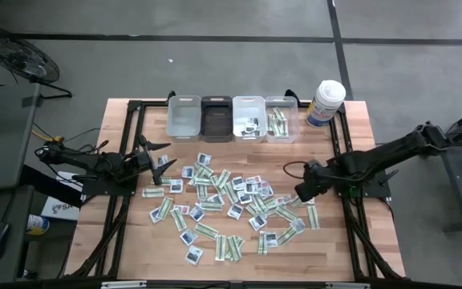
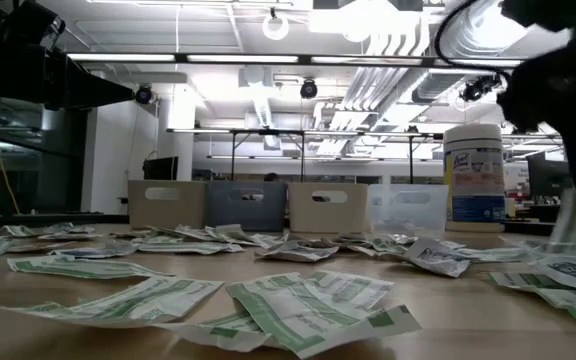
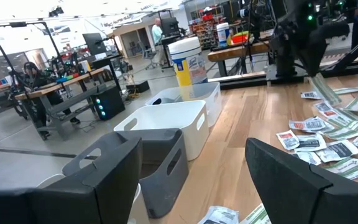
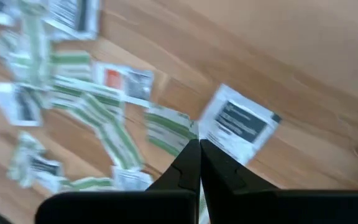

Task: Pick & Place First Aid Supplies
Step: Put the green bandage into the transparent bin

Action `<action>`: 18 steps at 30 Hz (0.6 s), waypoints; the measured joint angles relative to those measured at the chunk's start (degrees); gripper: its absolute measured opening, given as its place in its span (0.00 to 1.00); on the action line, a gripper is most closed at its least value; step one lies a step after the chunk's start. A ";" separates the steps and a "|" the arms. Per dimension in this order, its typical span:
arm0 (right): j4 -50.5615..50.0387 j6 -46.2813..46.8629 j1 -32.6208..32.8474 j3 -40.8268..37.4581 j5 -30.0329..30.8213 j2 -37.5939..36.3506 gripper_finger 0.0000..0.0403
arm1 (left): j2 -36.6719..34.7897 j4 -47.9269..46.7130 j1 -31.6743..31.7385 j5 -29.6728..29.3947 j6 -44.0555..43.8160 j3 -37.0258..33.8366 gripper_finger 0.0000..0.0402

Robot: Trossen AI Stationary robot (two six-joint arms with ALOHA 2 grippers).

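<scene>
right gripper (image 4: 199, 149): jaws closed, pinching thin green-striped packet (image 4: 169, 130) | left gripper (image 1: 165, 159): jaws apart, empty | wood-grain surface (image 1: 351, 241)

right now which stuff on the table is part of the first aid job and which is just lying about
Part of the job:
- paper packets scattered on the table
- four bins at the back
- right gripper, shut on a green-and-white packet
- left gripper, open

Lying about:
- wipes canister
</scene>
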 joint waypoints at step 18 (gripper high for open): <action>-0.35 -5.00 -0.39 0.59 2.02 -0.90 0.00 | 0.00 0.00 0.00 0.02 0.00 0.00 0.70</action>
